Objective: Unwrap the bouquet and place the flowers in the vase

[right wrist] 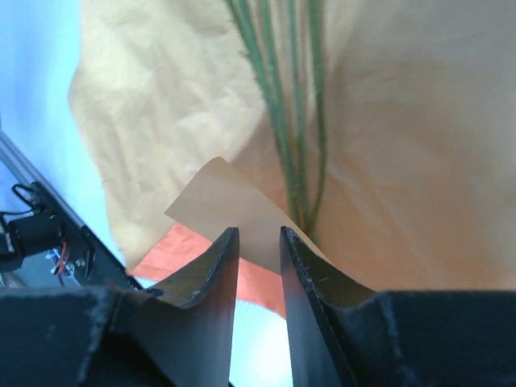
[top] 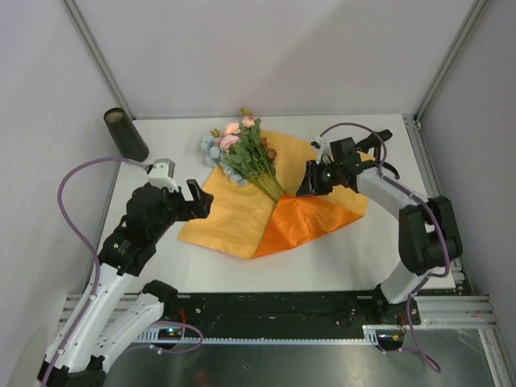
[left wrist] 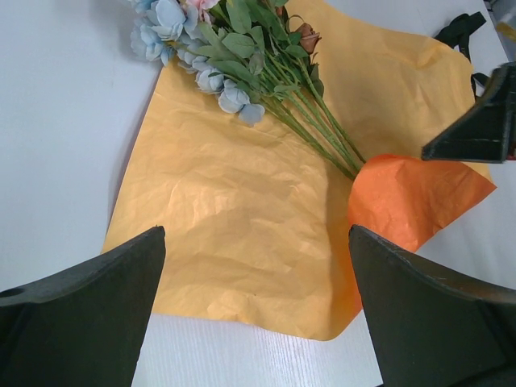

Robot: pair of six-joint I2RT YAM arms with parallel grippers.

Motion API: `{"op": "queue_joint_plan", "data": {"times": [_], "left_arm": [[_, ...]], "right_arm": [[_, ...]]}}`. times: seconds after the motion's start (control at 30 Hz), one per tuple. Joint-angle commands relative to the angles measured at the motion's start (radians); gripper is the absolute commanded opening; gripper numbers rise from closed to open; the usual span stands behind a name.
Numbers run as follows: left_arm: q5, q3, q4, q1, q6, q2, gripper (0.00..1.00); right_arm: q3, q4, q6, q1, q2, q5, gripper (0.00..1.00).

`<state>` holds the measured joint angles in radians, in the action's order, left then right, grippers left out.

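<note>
Flowers [top: 242, 153] lie on opened paper [top: 230, 218], centre of scene. Blooms far-left, stems [left wrist: 322, 129] running near-right. Orange flap [left wrist: 411, 193] folded over stem ends. Vase [top: 125, 133] at far left corner, well apart.

Left gripper [left wrist: 256, 242]: fingers wide, empty, over near-left paper.
Right gripper [right wrist: 258, 234]: fingers narrow, gap visible, nothing seen clamped. Paper corner just beyond tips.

Handling, judged:
- Flowers light; stems thin, wiry, likely to splay; blooms soft.
- Grip bunched stems below leaves, never blooms.
- Paper thin, slick, may drag along.
- Vase slim, may tip on insertion.
</note>
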<state>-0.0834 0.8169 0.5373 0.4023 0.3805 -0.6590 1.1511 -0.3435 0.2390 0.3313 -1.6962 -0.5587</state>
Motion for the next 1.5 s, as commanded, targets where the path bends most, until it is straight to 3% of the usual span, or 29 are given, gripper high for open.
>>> {"op": "queue_joint_plan", "data": {"times": [0.0, 0.13, 0.43, 0.63, 0.8, 0.93, 1.07, 1.3, 1.47], "left_arm": [[0.002, -0.013, -0.012, -0.008, -0.010, -0.002, 1.00], [0.039, -0.013, -0.012, -0.007, 0.004, -0.025, 1.00], [0.061, 0.000, -0.011, -0.006, -0.007, -0.055, 1.00], [0.069, -0.001, -0.011, -0.005, -0.008, -0.057, 1.00], [0.075, 0.003, -0.010, -0.006, -0.006, -0.060, 1.00], [0.076, -0.002, -0.010, -0.005, -0.008, -0.052, 1.00], [0.076, -0.007, -0.010, -0.006, -0.011, -0.040, 1.00], [0.072, -0.009, -0.011, -0.008, -0.016, -0.032, 1.00], [0.070, -0.009, -0.008, -0.008, -0.017, -0.032, 1.00]], "right_arm": [[-0.052, -0.083, -0.033, 0.015, 0.193, -0.026, 0.33], [-0.153, -0.091, 0.002, 0.034, 0.329, 0.002, 0.34], [-0.407, -0.159, 0.151, 0.062, 0.615, 0.217, 0.34], [-0.445, -0.254, 0.273, 0.066, 0.826, 0.336, 0.37], [-0.447, -0.120, 0.216, 0.065, 0.915, 0.406, 0.42], [-0.443, 0.093, 0.178, 0.044, 0.820, 0.428, 0.42], [-0.333, 0.216, 0.137, 0.011, 0.587, 0.367, 0.41], [-0.031, 0.146, 0.075, -0.069, 0.167, 0.108, 0.36], [0.128, 0.092, 0.052, -0.097, -0.052, 0.030, 0.36]]}}
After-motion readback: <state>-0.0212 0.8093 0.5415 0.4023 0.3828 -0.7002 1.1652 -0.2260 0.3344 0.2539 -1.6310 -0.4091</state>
